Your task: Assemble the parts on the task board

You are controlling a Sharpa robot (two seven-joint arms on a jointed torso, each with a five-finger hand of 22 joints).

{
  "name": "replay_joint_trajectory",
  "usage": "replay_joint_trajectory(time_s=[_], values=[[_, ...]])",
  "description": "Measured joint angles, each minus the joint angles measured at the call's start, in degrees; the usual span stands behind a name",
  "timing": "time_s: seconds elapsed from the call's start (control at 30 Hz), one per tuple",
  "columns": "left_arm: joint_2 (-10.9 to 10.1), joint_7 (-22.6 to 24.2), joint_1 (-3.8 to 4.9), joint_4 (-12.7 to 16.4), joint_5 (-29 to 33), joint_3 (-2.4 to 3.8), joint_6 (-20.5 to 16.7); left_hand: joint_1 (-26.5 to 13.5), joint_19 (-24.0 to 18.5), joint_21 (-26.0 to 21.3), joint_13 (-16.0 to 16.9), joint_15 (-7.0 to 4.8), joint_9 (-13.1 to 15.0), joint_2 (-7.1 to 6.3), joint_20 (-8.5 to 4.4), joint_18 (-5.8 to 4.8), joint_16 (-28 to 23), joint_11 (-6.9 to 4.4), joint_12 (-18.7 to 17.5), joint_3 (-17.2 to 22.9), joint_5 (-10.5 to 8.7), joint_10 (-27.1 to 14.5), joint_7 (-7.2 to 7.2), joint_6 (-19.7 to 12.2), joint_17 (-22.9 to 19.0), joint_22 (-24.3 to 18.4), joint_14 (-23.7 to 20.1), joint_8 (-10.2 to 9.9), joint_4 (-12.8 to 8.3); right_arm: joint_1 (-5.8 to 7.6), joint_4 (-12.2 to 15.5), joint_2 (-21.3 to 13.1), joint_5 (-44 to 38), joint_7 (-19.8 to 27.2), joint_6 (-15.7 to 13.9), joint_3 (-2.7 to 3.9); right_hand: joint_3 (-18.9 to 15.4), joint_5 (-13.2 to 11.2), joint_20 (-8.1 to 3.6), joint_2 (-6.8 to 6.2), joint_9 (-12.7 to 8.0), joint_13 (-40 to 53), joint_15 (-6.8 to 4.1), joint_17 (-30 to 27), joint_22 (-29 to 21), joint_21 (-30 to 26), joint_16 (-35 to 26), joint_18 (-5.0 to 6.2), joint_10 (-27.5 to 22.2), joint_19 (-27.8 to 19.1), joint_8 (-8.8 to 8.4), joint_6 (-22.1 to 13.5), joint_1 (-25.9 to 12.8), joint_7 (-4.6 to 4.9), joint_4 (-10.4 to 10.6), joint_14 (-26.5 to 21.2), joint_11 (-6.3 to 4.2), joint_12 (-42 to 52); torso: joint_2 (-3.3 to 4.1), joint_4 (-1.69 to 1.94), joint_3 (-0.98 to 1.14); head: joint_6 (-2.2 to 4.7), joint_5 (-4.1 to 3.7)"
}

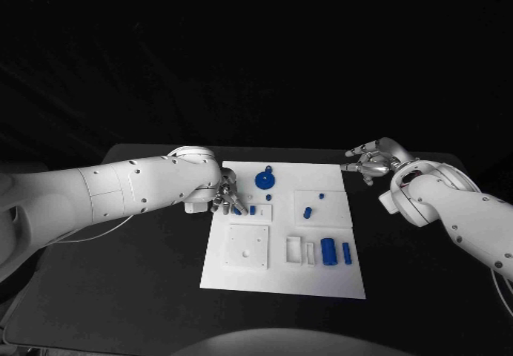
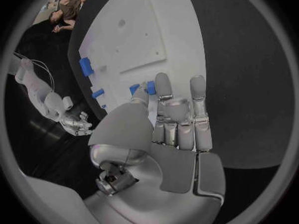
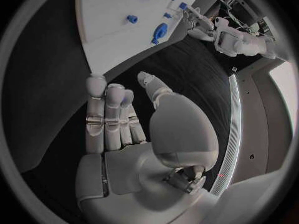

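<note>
Left hand (image 1: 222, 194) hovers over small blue pieces (image 1: 245, 210) at the white board's (image 1: 280, 278) left edge, fingers nearly closed, probably holding something (right hand (image 1: 371, 161) empty, off the board's far right corner); a clumsy pinch could knock them aside.

No readable text

Nothing legible is showing on the task board (image 1: 283, 259), its blue parts (image 1: 329, 251) or either arm; no labels, numbers or signs are appearing.

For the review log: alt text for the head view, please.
The left hand reaches over the white task board's left edge beside small blue parts; the right hand hovers empty off its far right corner.
</note>
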Motion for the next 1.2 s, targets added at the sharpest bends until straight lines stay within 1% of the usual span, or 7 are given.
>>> replay_joint_trajectory(time_s=[0.13, 0.3, 0.37, 0.6, 0.67, 1.2], values=[[0.12, 0.00, 0.02, -0.17, 0.01, 0.00, 0.07, -0.01, -0.03, 0.00, 0.06, 0.00, -0.51, -0.01, -0.42, -0.01, 0.00, 0.00, -0.27, 0.13, -0.02, 0.00, 0.00, 0.00, -0.35, 0.00, 0.00, -0.15, 0.13, 0.00, -0.01, 0.00, 0.00, 0.00, 0.00, 0.00, 0.00, 0.00, 0.00, 0.00, 0.00, 0.00, 0.00, 0.00, 0.00, 0.00, 0.00, 0.00, 0.00, 0.00, 0.00, 0.00, 0.00, 0.00, 0.00, 0.00, 0.00, 0.00, 0.01, 0.00, 0.00, 0.04, -0.01], [0.15, 0.00, 0.02, -0.23, 0.03, -0.01, 0.08, -0.01, -0.03, 0.00, 0.06, 0.00, -0.56, -0.01, -0.42, -0.01, 0.00, 0.00, -0.27, 0.27, 0.01, 0.00, 0.00, 0.00, -0.37, -0.01, 0.00, -0.15, 0.26, -0.01, -0.01, 0.00, 0.00, 0.00, 0.00, 0.00, 0.00, 0.00, 0.00, 0.00, 0.00, 0.00, 0.00, 0.00, 0.00, 0.00, 0.00, 0.00, 0.00, 0.00, 0.00, 0.00, 0.00, 0.00, 0.00, 0.00, 0.00, 0.00, 0.00, -0.02, 0.01, 0.10, -0.01], [0.15, 0.00, 0.03, -0.23, 0.03, -0.01, 0.08, -0.02, -0.03, -0.23, 0.06, 0.00, -0.56, -0.01, -0.42, -0.01, 0.00, 0.00, -0.27, 0.27, 0.22, 0.00, 0.00, 0.00, -0.37, -0.01, 0.00, -0.15, 0.26, -0.01, -0.03, 0.00, 0.00, 0.00, 0.00, 0.00, -0.04, 0.23, 0.00, 0.00, 0.00, 0.00, 0.00, 0.00, 0.00, 0.00, 0.00, 0.00, 0.00, 0.00, 0.00, 0.00, 0.00, 0.00, 0.44, 0.00, 0.00, 0.00, 0.01, -0.01, 0.01, 0.10, -0.02], [0.09, 0.07, 0.01, -0.17, 0.06, -0.02, -0.13, 0.00, -0.03, -0.23, 0.14, 0.00, -0.41, 0.00, -0.42, -0.01, 0.00, 0.00, -0.27, 0.42, 0.27, 0.00, 0.00, 0.00, -0.16, -0.02, 0.00, 0.07, 0.40, -0.09, -0.08, 0.09, 0.00, 0.00, 0.00, 0.00, -0.04, 0.23, 0.00, 0.00, 0.00, 0.01, 0.00, 0.00, 0.00, -0.21, 0.00, 0.00, 0.00, 0.00, 0.00, 0.00, 0.00, 0.00, 0.44, 0.00, 0.00, 0.00, 0.01, 0.01, 0.01, 0.11, -0.02], [0.07, 0.09, 0.00, -0.14, 0.06, -0.02, -0.19, -0.23, -0.03, -0.23, 0.14, 0.00, -0.23, 0.22, -0.42, -0.01, 0.00, 0.00, -0.27, 0.42, 0.49, 0.00, 0.00, 0.00, -0.13, -0.01, 0.00, 0.30, 0.40, -0.12, -0.08, 0.09, 0.00, 0.01, 0.00, 0.00, -0.04, 0.23, 0.00, 0.00, 0.00, 0.01, 0.00, 0.00, 0.00, -0.21, 0.00, 0.00, 0.00, 0.00, 0.00, 0.00, 0.00, 0.00, 0.44, 0.00, 0.00, 0.00, 0.01, 0.01, -0.01, 0.11, -0.01], [-0.09, 0.11, -0.01, 0.10, 0.06, -0.04, -0.54, -0.23, -0.03, -0.23, 0.13, 0.00, 0.07, 0.23, -0.42, -0.01, 0.00, 0.00, -0.27, 0.42, 0.50, 0.00, 0.00, 0.00, -0.02, 0.03, 0.00, 0.57, 0.40, -0.18, -0.09, 0.09, 0.00, 0.02, 0.00, 0.00, -0.04, 0.23, 0.00, 0.00, 0.00, 0.01, 0.00, 0.00, 0.00, -0.21, 0.00, 0.00, 0.00, 0.00, 0.00, -0.09, 0.00, -0.09, 0.43, 0.00, 0.00, 0.00, 0.02, 0.02, -0.04, -0.04, 0.03]])
